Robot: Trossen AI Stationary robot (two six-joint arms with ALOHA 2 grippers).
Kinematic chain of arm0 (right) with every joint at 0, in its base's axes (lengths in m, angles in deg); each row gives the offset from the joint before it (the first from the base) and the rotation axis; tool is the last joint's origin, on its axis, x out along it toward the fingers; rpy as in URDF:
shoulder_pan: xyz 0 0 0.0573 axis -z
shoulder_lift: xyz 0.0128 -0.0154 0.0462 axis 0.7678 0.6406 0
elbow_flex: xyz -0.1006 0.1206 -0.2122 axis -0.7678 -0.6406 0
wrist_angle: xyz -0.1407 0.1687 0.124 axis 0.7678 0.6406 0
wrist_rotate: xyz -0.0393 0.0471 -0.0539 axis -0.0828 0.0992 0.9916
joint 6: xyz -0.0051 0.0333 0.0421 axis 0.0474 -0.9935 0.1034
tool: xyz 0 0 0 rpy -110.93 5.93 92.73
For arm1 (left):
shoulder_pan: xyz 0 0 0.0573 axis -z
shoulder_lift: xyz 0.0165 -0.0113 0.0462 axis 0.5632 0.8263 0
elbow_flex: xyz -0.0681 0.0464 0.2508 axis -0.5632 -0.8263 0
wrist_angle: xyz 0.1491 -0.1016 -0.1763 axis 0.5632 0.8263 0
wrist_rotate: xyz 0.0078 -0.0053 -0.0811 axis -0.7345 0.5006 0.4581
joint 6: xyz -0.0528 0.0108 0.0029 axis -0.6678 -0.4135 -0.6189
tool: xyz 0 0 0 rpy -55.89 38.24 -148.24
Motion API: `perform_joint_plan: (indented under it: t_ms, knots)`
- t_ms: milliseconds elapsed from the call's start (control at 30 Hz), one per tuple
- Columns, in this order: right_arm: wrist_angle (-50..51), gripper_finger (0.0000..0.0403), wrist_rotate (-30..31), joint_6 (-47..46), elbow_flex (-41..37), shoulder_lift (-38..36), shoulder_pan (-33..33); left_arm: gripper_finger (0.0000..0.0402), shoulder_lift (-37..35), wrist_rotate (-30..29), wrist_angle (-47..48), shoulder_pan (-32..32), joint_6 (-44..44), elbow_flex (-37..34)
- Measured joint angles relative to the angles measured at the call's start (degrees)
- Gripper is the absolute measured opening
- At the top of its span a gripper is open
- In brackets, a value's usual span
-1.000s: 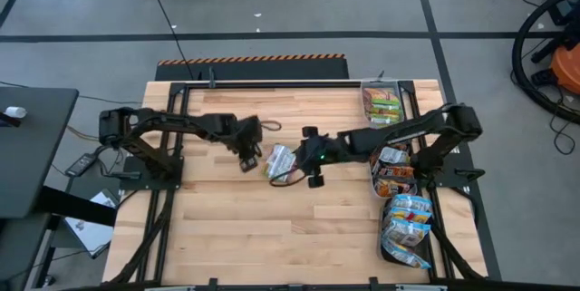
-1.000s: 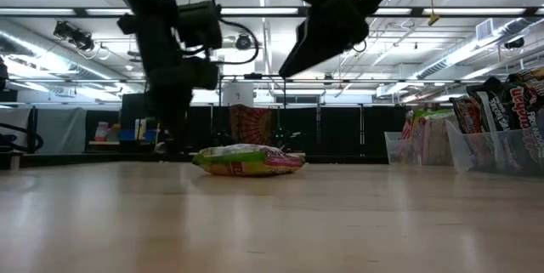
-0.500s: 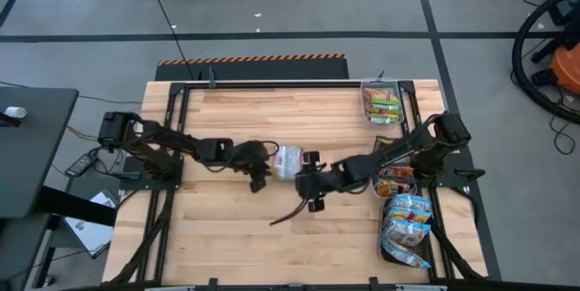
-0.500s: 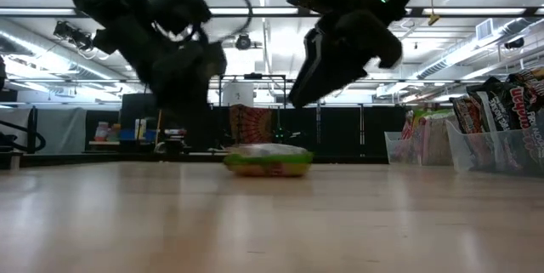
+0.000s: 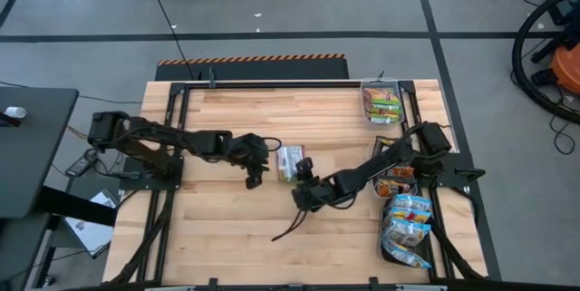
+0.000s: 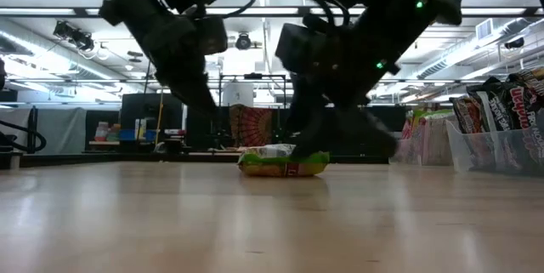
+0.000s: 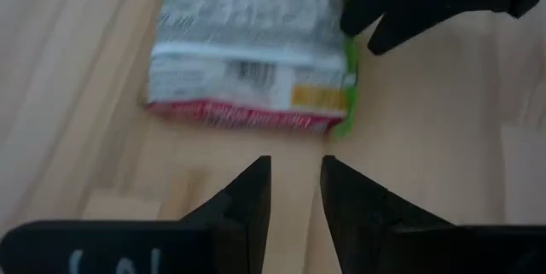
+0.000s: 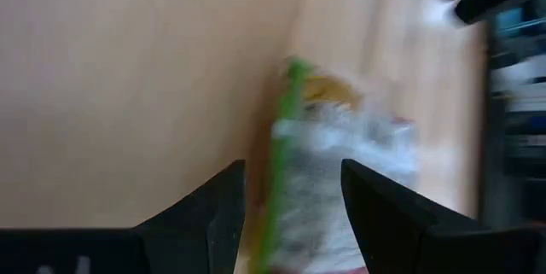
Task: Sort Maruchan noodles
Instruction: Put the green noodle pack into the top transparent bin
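One silver-green Maruchan packet (image 5: 290, 160) with a red and green rim lies flat on the wooden table (image 5: 227, 227), near its middle; the low view shows the packet (image 6: 283, 163) resting on its broad face. My left gripper (image 7: 294, 167) is open by a narrow gap and hovers just left of the packet (image 7: 252, 56), pointing at it. My right gripper (image 8: 294, 176) is open at the packet's near side (image 5: 302, 176), with the packet's green edge (image 8: 277, 180) showing between its fingers. My right gripper's open fingers (image 8: 375, 201) stand on either side of the packet's green-edged end (image 8: 277, 180), coming from the table's near side. I cannot tell whether they touch it. The packet lies flat on the table.
Three clear trays line the table's right edge: one at the far corner with green packets (image 5: 381, 105), one with dark brown-red packets (image 5: 395, 175), one with pale blue packets (image 5: 407, 227). A dark cable (image 5: 288, 227) hangs from the right arm over the table. Open table lies to the near left.
The packet has slid a little toward the table's right and turned square to the table. My right gripper has swung from the packet's right side toward the near edge and come down low beside it. My left gripper has risen a little and stays just left of the packet.
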Motion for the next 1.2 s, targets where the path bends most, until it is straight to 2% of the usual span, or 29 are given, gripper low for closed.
perform_joint_plan:
  t_ms: [67,200,433,600,700,833,1067,1100,1200]
  knots:
    - [-2.56,0.0200,3.46,2.87,0.07,0.80,-0.01,0.0109,-2.04,-0.02,4.14,-0.35,-0.02,0.03]
    - [-3.37,0.0212,3.53,2.97,0.20,1.48,0.02,0.0109,-4.38,-0.39,7.69,-0.25,-0.33,0.02]
    - [-1.66,0.0254,2.63,-0.45,-0.21,2.17,-0.33,0.0109,-4.55,-1.27,4.72,0.08,-3.05,0.02]
    - [-2.64,0.0251,7.20,-1.69,-0.66,2.15,1.39,0.0109,-4.51,-1.28,-0.15,-0.08,-2.10,0.00]
    - [-3.17,0.0225,5.36,-1.82,-0.66,2.15,2.81,0.0109,-4.51,-1.32,-3.38,-0.13,-1.05,0.02]
    - [-3.71,0.0170,0.32,-1.80,-0.66,2.15,4.19,0.0109,-5.51,-1.27,-3.79,-0.13,-3.61,0.00]
    - [-5.06,0.0027,-2.60,-1.82,-0.53,1.40,5.74,0.0109,-15.72,-0.68,-2.60,-0.25,-7.80,0.04]
    - [-4.08,0.0015,-3.00,-1.81,-0.10,1.02,5.98,0.0109,-17.59,-0.66,-2.39,-0.35,-7.69,0.04]
    - [2.69,0.0012,-3.25,-4.32,2.54,-2.28,6.77,0.0109,-23.39,-0.68,-2.21,-0.40,-6.91,0.04]
